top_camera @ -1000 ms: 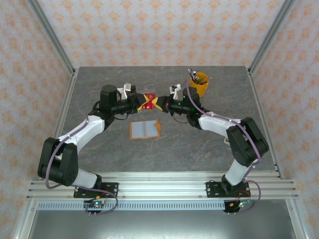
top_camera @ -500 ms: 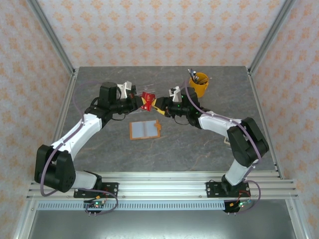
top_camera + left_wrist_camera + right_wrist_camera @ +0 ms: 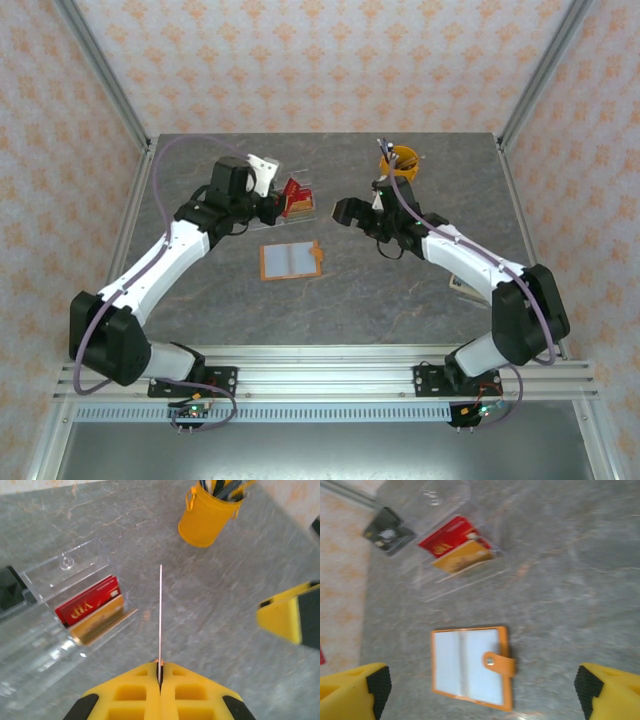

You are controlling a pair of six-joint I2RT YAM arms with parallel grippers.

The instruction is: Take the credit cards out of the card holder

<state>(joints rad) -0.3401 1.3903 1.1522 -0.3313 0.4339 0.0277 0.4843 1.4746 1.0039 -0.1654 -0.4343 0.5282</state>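
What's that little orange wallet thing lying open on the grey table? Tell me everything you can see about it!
The small orange leather-like card holder lies flat and open on the grey stone-patterned table. Two pale grey-blue inner panels sit side by side inside an orange border. A short orange strap with a round metal snap sticks out from one edge. Only the table touches it.

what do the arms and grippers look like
The left arm and right arm have white shells, black joints and purple cables running along them. The left gripper and right gripper have blocky yellow fingers with black patches.
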